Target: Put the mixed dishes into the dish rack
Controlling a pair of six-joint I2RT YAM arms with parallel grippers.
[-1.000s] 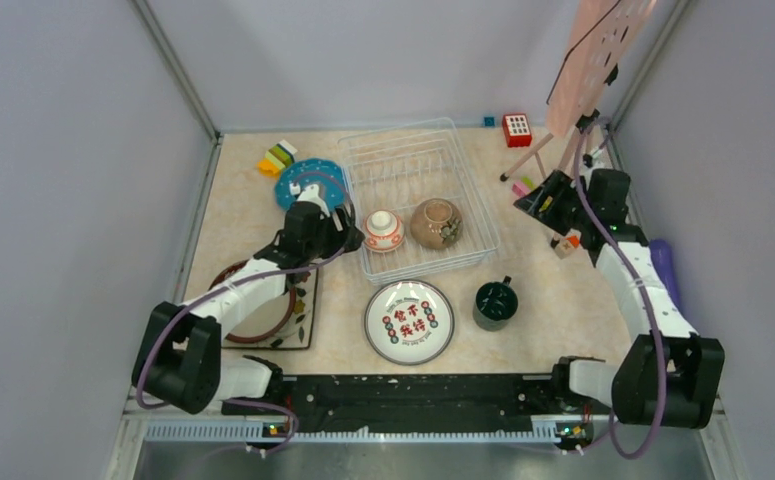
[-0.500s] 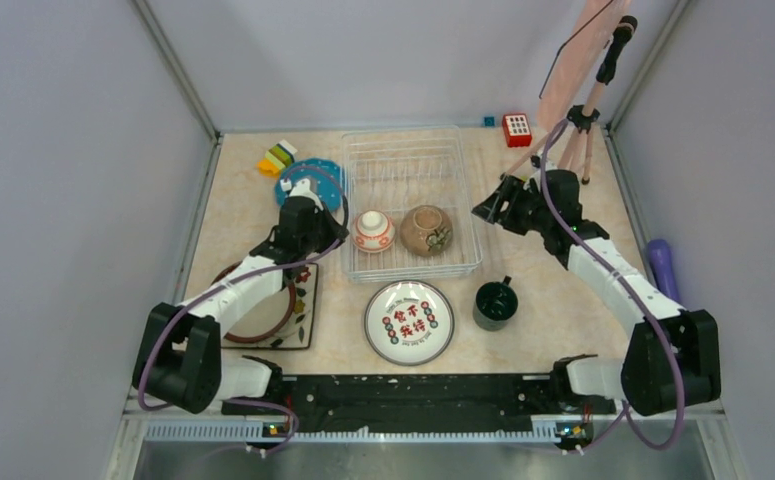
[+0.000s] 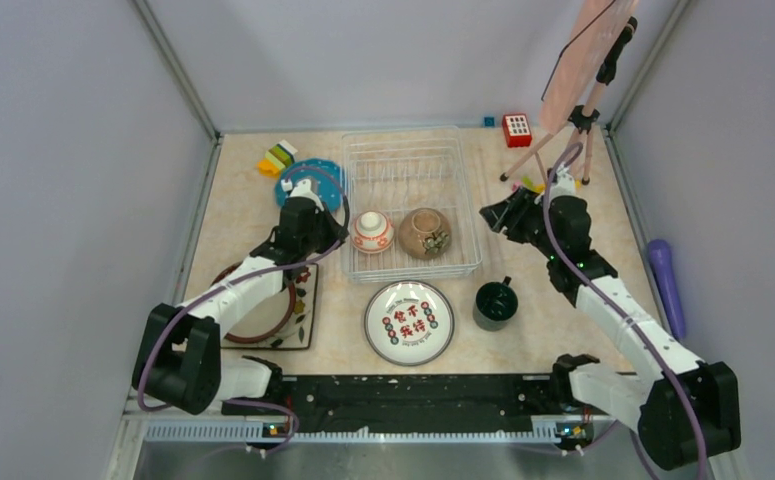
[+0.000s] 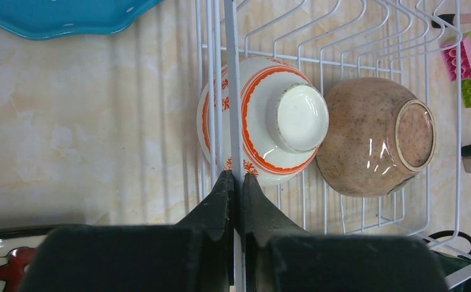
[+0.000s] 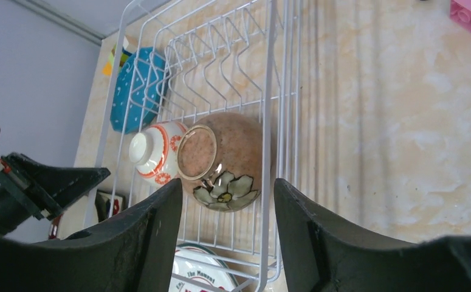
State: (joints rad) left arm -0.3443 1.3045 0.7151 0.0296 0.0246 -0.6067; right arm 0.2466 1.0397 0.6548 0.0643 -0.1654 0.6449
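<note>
The white wire dish rack [image 3: 408, 160] holds two upturned bowls, an orange-white bowl [image 3: 373, 231] and a brown bowl [image 3: 428, 232]. My left gripper [image 3: 340, 232] is shut on the rack's left rim wire [image 4: 227, 61], beside the orange-white bowl [image 4: 263, 121]. At the rack's right side my right gripper [image 3: 490, 214] is open. Its fingers [image 5: 160, 219] straddle the right rim wire [image 5: 269, 109] without touching it, near the brown bowl [image 5: 226, 158]. Outside the rack lie the blue dotted plate [image 3: 308, 182], the square leaf-patterned plate [image 3: 263, 310], the round plate with red characters [image 3: 409, 321] and the dark green mug [image 3: 495, 303].
A pink perforated board on a tripod [image 3: 583, 60] stands at the back right, just behind my right arm. A red toy block [image 3: 516, 129] and coloured blocks [image 3: 277, 157] lie near the back wall. A purple object [image 3: 663, 275] lies along the right wall.
The left gripper has closed on the rack's left rim, and the rack has turned square and shifted slightly left. The right arm has swung from the tripod to the rack's right rim.
</note>
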